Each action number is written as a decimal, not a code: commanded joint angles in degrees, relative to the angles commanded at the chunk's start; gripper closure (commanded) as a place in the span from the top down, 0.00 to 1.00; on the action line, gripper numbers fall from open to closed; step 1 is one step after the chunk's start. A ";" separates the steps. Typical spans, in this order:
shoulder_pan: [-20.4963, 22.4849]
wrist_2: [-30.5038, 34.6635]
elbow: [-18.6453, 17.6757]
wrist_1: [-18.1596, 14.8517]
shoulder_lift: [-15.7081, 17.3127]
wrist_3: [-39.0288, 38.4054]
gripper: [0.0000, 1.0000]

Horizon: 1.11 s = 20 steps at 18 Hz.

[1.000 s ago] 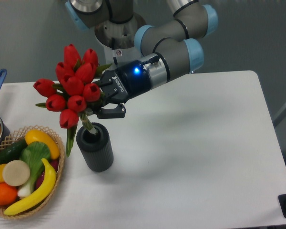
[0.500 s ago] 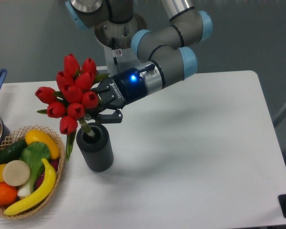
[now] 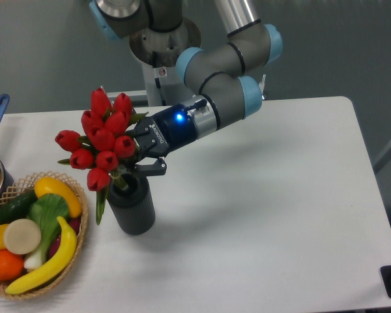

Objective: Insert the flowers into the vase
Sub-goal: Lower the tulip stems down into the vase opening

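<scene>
Camera view: fingers [image 3: 135,158] clenched on the flowers [image 3: 101,145], stems below them entering the vase [image 3: 130,203] mouth on the counter [image 3: 260,195]; insertion partway, seating and release left.

A smooth, matt white surface was shown by the tabletop [image 3: 260,195]. The vase [image 3: 131,207] was seen as dark grey and matt, with ribbed sides. The flowers [image 3: 103,145] were rendered with glossy red buds of a plastic look. The basket [image 3: 79,236] was woven from tan fibre, rough in texture. The gripper [image 3: 139,156] was finished in black, slightly glossy, and the arm [image 3: 221,111] in smooth grey with blue plastic caps.
</scene>
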 joint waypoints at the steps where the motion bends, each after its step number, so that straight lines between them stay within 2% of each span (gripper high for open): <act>1: 0.00 0.00 -0.44 0.00 -0.27 0.88 0.45; 11: 0.79 0.00 -1.06 0.00 -5.10 7.13 0.45; 17: 1.14 0.17 -2.29 0.00 -5.10 7.13 0.46; 18: 1.14 0.18 -2.29 0.00 -5.19 7.13 0.48; 20: 1.23 0.52 -2.29 0.00 -5.10 7.74 0.62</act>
